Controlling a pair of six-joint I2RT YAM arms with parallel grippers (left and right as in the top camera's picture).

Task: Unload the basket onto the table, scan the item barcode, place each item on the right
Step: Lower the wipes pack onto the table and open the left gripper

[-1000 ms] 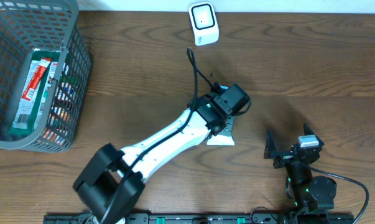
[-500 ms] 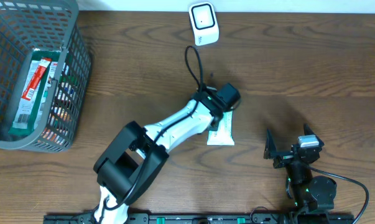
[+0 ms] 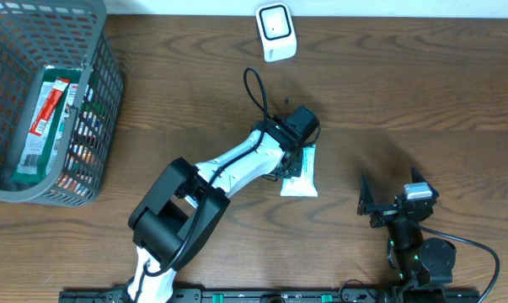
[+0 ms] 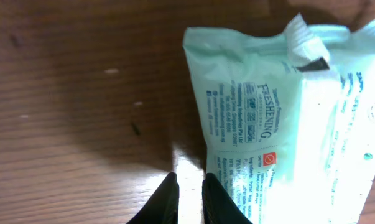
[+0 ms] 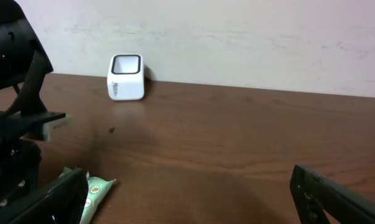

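The wipes pack (image 4: 280, 118), flat on the bench (image 4: 81, 93) beside the nearly closed, empty left fingers (image 4: 166, 202), is probably soft, light and slick, so grip its crimped end seal; right fingers (image 5: 336, 196) stand wide open, empty.

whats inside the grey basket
The basket holds several flat packets, a red-and-white one lying on a green one. What lies beneath them is covered.

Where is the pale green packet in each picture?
Overhead: pale green packet just right of centre.
Left wrist: it fills the right side.
Right wrist: bottom left corner.
Shared landmark: white scanner, top of overhead, upper left in right wrist; not in left wrist.
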